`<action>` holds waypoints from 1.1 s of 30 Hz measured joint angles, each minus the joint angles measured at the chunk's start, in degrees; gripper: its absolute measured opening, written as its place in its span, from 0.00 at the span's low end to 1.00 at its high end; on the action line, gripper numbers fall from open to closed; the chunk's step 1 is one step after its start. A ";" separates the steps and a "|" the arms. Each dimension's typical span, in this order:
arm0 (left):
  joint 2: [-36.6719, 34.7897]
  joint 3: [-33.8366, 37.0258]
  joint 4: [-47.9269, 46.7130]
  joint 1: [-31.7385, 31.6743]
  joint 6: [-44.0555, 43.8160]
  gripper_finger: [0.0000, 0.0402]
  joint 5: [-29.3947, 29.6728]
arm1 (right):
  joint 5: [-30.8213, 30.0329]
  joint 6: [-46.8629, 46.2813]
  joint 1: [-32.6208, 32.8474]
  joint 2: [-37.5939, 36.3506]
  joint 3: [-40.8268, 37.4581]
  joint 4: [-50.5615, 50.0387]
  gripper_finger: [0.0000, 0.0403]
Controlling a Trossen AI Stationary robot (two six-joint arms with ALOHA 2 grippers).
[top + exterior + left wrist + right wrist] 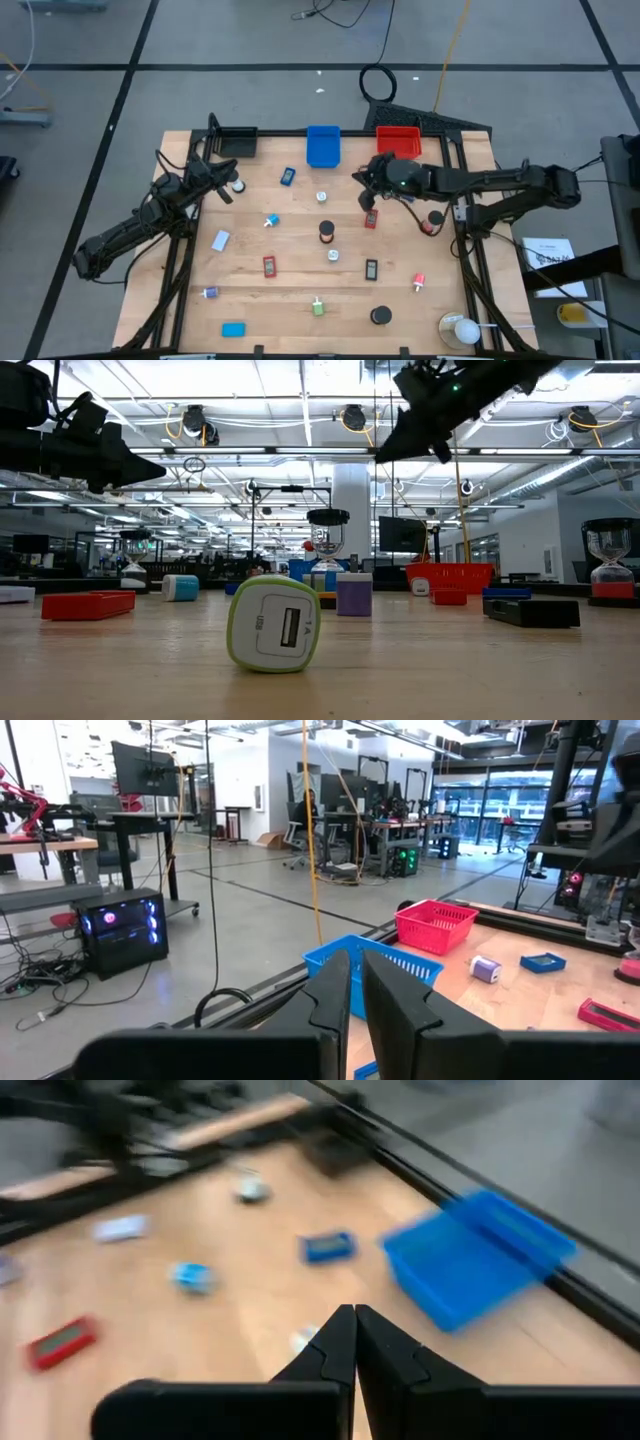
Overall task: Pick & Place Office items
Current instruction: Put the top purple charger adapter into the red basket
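Small office items lie scattered on the wooden table [300,290]: a blue block [288,176], a white disc [322,197], a black-and-red roll [326,232], a red block [269,266] and a green-and-white piece [318,308], which stands close up in the low view [275,625]. My right gripper [360,180] hangs shut above the table's far middle, between the blue bin [322,146] and the red bin [398,141]; its wrist view shows its fingers [354,1330] together with nothing between them. My left gripper [226,192] waits shut and level at the far left, with nothing in it [357,982].
A black bin [232,141] stands at the far left corner. A roundish white object in a clear holder [460,330] sits at the near right corner. A red piece [370,218] and a red-and-black one [430,222] lie below my right arm.
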State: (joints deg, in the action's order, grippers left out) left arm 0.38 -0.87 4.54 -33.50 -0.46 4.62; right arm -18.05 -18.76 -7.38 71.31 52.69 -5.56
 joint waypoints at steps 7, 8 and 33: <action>-0.02 -0.02 -0.01 0.01 -0.01 0.09 -0.02 | -7.36 -15.00 -0.52 6.03 15.51 -29.47 0.04; -0.01 -0.02 -0.01 0.01 0.00 0.09 -0.02 | -7.28 -15.51 -0.54 7.12 17.91 -31.81 0.06; 0.00 -0.02 -0.01 0.00 -0.01 0.09 -0.01 | 9.61 -24.43 -12.59 18.29 24.59 -46.59 0.10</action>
State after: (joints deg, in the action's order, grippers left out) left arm 0.38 -0.89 4.54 -33.50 -0.46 4.61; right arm -8.44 -43.19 -19.97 89.60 77.28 -52.15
